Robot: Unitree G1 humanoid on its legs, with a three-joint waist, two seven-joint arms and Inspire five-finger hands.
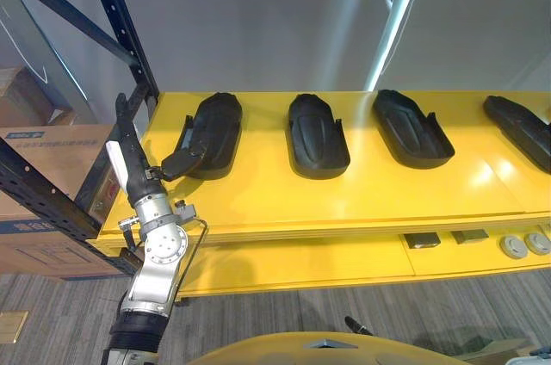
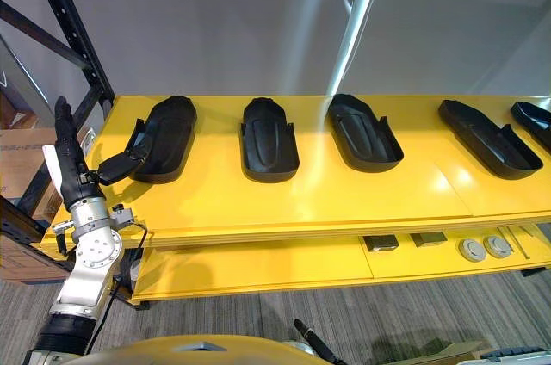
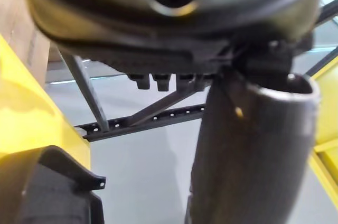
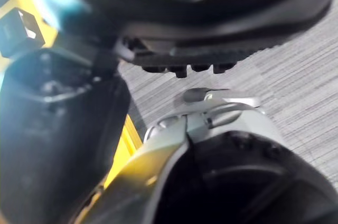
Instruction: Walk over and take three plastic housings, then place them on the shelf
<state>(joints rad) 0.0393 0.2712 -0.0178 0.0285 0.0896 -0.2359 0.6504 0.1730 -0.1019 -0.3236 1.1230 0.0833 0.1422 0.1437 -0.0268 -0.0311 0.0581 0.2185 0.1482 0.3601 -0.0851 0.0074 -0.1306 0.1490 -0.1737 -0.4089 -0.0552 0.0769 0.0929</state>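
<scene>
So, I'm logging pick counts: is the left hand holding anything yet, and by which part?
Nothing is held. The left hand is open, fingers straight up, its thumb just at the left edge of the leftmost housing.

The shelf (image 1: 258,197) is bright yellow, plain and glossy. The plastic housings (image 2: 269,139) are matt black all over. The left robot hand (image 1: 131,154) is dark, nearly black, with a white strip along it. The rack frame (image 1: 120,16) is blue-black, dotted with a row of small holes. The cardboard boxes (image 1: 52,154) are brown. The floor (image 1: 301,318) is grey with fine streaks, and the wall (image 1: 275,21) is plain grey.
</scene>
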